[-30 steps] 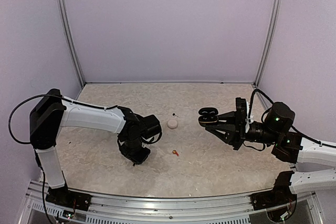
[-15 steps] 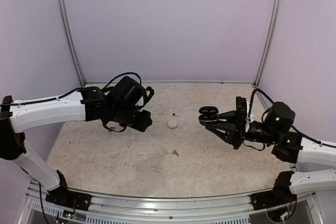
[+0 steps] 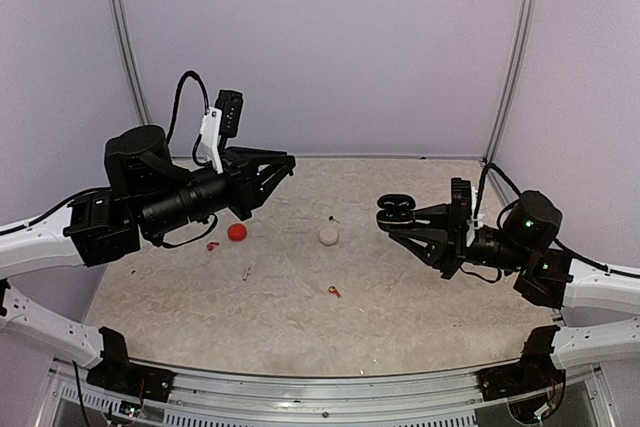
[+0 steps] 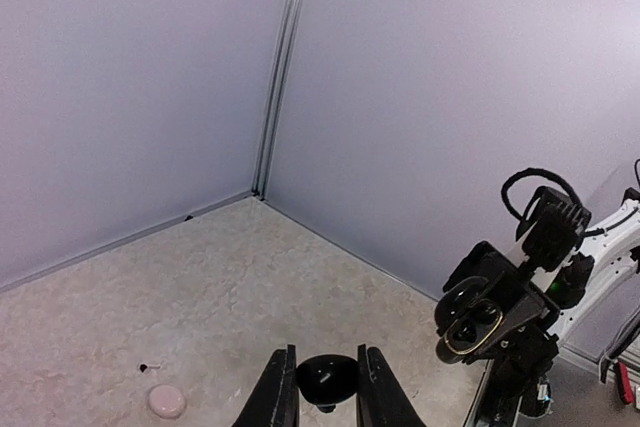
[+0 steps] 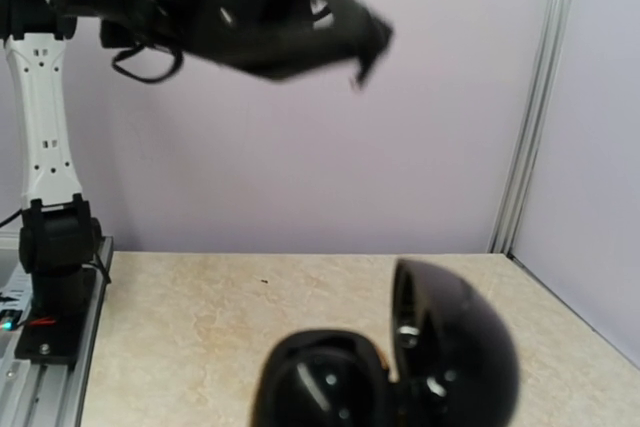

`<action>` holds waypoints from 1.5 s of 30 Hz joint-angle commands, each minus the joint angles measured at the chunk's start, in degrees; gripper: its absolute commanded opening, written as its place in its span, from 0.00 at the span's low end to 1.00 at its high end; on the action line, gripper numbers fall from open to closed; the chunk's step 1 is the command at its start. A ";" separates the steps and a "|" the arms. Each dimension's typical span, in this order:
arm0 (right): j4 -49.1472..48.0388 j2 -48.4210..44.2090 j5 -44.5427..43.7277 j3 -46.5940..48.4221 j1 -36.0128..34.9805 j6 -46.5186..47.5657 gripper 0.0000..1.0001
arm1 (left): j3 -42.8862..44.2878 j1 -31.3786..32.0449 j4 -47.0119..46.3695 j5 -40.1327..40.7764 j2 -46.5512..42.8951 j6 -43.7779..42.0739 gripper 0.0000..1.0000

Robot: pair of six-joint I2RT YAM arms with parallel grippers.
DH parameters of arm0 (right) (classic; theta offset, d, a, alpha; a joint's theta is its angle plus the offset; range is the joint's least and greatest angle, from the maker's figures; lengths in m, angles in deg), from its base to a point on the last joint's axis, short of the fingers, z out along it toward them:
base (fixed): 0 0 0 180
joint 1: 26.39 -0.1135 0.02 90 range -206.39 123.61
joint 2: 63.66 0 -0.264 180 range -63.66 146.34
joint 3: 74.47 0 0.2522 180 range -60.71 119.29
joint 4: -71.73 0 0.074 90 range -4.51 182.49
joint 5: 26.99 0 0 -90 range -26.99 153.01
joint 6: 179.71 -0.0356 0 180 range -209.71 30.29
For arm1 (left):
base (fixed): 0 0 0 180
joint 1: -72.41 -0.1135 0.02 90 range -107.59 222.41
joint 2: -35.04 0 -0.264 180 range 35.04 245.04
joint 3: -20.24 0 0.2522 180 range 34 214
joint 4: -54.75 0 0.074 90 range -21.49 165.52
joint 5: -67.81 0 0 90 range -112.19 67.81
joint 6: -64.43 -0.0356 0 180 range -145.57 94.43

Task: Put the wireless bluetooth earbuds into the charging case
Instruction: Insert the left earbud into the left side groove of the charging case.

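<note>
Jaws: left gripper (image 4: pixel 322 395) pinched narrow on black earbud (image 4: pixel 326 378); right gripper (image 3: pixel 399 224) clamped on open charging case (image 5: pixel 400 367). Carry bud right, align over well, lower gently.

The left gripper (image 4: pixel 327 367), raised and levelled rightward, pinches a black earbud (image 4: pixel 327 381), facing the lower right gripper (image 3: pixel 398 228), which clamps the open charging case (image 3: pixel 397 212).

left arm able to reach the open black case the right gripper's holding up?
Likely yes. The left gripper, shut on a black earbud, points across open air at the charging case, which the right gripper holds lid-open above the table. Nothing stands between them.
</note>
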 commanded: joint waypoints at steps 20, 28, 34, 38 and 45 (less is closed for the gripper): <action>-5.61 6.81 -9.59 5.55 -5.50 -7.23 0.00 | 2.60 8.21 -18.23 -3.75 12.55 -10.67 0.16; -5.31 7.28 -11.33 6.03 -6.94 -7.91 0.00 | 3.99 9.24 -18.01 -2.82 14.15 -12.59 0.16; -5.53 7.06 -11.09 5.77 -7.19 -7.67 0.00 | 4.99 9.24 -17.35 -2.90 15.59 -12.77 0.16; -5.61 6.78 -10.70 5.84 -7.24 -7.54 0.00 | 5.15 9.29 -17.19 -2.71 16.18 -12.77 0.16; -5.62 6.53 -10.15 5.86 -7.32 -7.11 0.00 | 5.51 9.24 -16.69 -2.01 17.31 -12.77 0.15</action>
